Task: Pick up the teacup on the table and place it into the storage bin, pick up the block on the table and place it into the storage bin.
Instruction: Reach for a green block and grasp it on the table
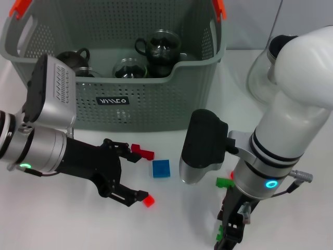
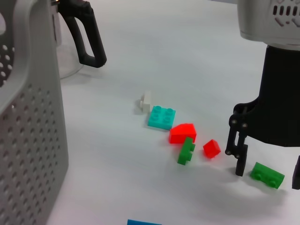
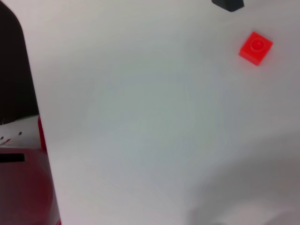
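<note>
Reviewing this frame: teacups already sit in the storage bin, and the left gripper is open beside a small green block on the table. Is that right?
Not quite. In the head view the left gripper is open, but the small block by its lower finger is red, not green. The teacups do sit inside the storage bin.

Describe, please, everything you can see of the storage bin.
The storage bin is a large grey-green basket, plastic by its look, its walls perforated with rows of small holes. It has cut-out handles, orange clips on the rim and a small black label on the near wall. It stands upright on the white table, beyond the scattered blocks. Inside lie several dark glass teacups. The left gripper reaches along the table in front of it; nothing grips the bin.
</note>
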